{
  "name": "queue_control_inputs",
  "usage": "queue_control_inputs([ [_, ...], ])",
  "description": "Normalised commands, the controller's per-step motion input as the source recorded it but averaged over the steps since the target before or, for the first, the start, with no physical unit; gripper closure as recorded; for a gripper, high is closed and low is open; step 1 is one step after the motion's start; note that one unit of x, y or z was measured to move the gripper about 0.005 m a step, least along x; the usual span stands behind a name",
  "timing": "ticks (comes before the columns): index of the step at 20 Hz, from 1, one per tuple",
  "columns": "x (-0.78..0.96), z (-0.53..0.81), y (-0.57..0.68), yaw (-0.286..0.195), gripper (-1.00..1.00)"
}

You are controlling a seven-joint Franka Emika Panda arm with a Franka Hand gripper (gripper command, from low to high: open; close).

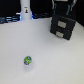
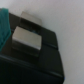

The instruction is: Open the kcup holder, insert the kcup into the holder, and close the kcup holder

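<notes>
You're looking at two small, soft pictures. In the exterior view the worktop (image 1: 30, 42) glares pale and washed out, with a faint shadow beneath the kcup (image 1: 28, 61). In the wrist view the kcup holder (image 2: 42, 57) is blurred, its handles (image 2: 27, 37) catching light, darkness toward 6 o'clock.

One kcup (image 1: 28, 61) lies on the bench (image 1: 45, 55), well apart from the pincer (image 1: 62, 9). One kcup holder (image 1: 63, 25) sits just below the pincer, with two stacked front panels. In the wrist view, two pale handles (image 2: 27, 39) show on it. One tall white cylinder (image 1: 25, 11) stands farther off.
</notes>
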Motion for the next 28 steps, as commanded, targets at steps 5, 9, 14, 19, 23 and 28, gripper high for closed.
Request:
queue_control_inputs([
  [5, -0.13, -0.22, 0.56, -0.16, -1.0],
  [9, -0.1, -0.28, 0.51, -0.147, -1.0],
  [14, -0.08, -0.35, 0.39, -0.127, -1.0],
  [19, -0.22, -0.39, 0.24, -0.135, -1.0],
  [23, -0.36, -0.38, 0.08, -0.106, -1.0],
  [28, -0.41, -0.4, -0.01, -0.004, -1.0],
])
